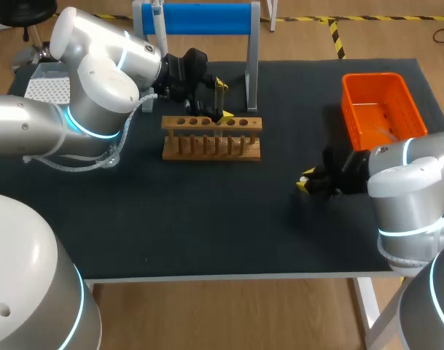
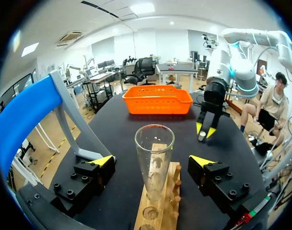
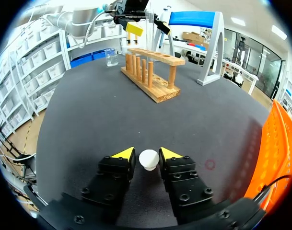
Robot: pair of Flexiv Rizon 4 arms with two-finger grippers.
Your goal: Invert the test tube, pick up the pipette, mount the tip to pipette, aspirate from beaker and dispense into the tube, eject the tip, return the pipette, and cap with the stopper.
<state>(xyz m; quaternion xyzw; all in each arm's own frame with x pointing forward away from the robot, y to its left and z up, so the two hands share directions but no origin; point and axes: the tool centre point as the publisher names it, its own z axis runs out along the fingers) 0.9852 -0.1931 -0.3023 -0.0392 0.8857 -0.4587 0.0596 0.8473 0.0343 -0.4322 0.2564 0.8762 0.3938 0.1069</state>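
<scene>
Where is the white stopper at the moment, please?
In the right wrist view the white stopper is pinched in the right gripper, over the right side of the table, between the orange basket and the wooden rack.

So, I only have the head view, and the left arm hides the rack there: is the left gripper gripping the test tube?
Observer: No. The left wrist view shows the test tube standing mouth up in the wooden rack, between the open fingers of the left gripper, untouched.
Operator: And what's the white speck at the right gripper?
Observer: The right wrist view shows the right gripper shut on a white stopper.
</scene>
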